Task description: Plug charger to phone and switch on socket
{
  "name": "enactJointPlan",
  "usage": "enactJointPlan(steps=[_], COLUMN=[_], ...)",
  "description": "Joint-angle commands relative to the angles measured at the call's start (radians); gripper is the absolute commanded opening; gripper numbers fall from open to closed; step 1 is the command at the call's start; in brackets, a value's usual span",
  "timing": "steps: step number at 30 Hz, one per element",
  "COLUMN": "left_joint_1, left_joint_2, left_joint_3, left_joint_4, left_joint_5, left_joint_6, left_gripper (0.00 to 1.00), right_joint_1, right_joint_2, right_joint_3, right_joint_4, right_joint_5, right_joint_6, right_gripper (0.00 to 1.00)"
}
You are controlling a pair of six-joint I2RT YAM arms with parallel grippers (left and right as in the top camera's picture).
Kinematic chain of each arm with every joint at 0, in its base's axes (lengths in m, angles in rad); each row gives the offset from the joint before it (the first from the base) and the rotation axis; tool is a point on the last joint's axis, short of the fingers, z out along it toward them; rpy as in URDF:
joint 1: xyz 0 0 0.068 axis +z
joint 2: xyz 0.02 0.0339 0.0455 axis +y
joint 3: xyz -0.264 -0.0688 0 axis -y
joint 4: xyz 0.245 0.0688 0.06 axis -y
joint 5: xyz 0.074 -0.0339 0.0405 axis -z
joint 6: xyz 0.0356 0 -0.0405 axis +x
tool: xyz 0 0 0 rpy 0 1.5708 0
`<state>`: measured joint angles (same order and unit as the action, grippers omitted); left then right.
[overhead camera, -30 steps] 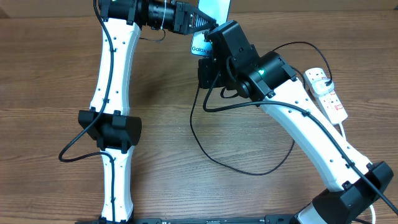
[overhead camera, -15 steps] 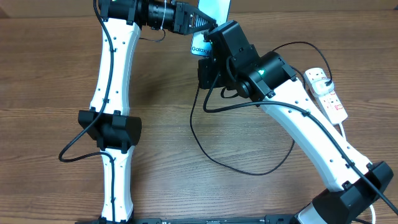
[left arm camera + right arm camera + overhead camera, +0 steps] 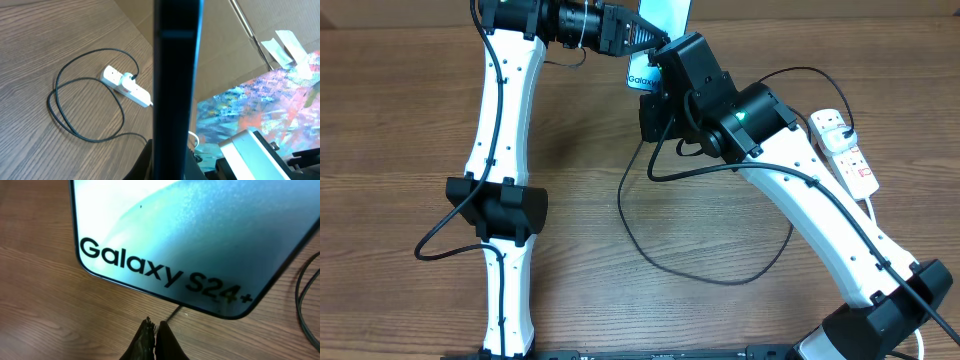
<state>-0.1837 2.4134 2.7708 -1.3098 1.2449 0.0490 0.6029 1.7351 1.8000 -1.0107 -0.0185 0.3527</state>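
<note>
Light-blue phone (image 3: 667, 12) is held up off the wooden table (image 3: 400, 120), clamped in the left gripper (image 3: 648, 38) (seen edge-on from that wrist). Just below the phone's "Galaxy" end, the right gripper (image 3: 154, 327) has its fingers pinched together on the charger (image 3: 720, 282), whose thin tip points at the phone's lower edge. Well right of the phone lies the socket (image 3: 848, 155).

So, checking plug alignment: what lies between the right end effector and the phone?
Right wrist view: between the right end effector and the phone, only a thin dark sliver, likely the charger tip, over bare table.
</note>
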Motion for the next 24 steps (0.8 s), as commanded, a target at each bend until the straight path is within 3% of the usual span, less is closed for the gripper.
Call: enactJointPlan(steps=[1,9,12,16,20,24], left_joint_1=[0.002,0.002,0.005,0.022,0.048,0.066], left_joint_2=[-0.033,-0.033,-0.033,-0.033,-0.033,-0.033], left_joint_3=[0.026,0.026,0.026,0.026,0.026,0.026], left_joint_4=[0.004,0.004,0.007,0.005,-0.02,-0.076], left_joint_5=[0.026,-0.03,-0.177,-0.417,-0.604,-0.708], left_joint_6=[0.026,0.026,-0.029,-0.185,-0.314,-0.319], left_gripper=[0.04,0.04,0.04,0.04,0.04,0.04], right_joint_1=[-0.004,-0.004,-0.004,-0.004,-0.018,-0.106], right_joint_2=[-0.024,-0.024,-0.024,-0.024,-0.02,0.017], right_joint_3=[0.029,0.029,0.029,0.028,0.028,0.051], right_joint_4=[0.007,-0.016,-0.031,-0.037,-0.035,-0.04], right_joint_5=[0.018,0.017,0.018,0.018,0.018,-0.088], right_joint_6=[0.014,0.014,0.023,0.085,0.176,0.19], right_gripper=[0.04,0.04,0.05,0.22,0.26,0.34])
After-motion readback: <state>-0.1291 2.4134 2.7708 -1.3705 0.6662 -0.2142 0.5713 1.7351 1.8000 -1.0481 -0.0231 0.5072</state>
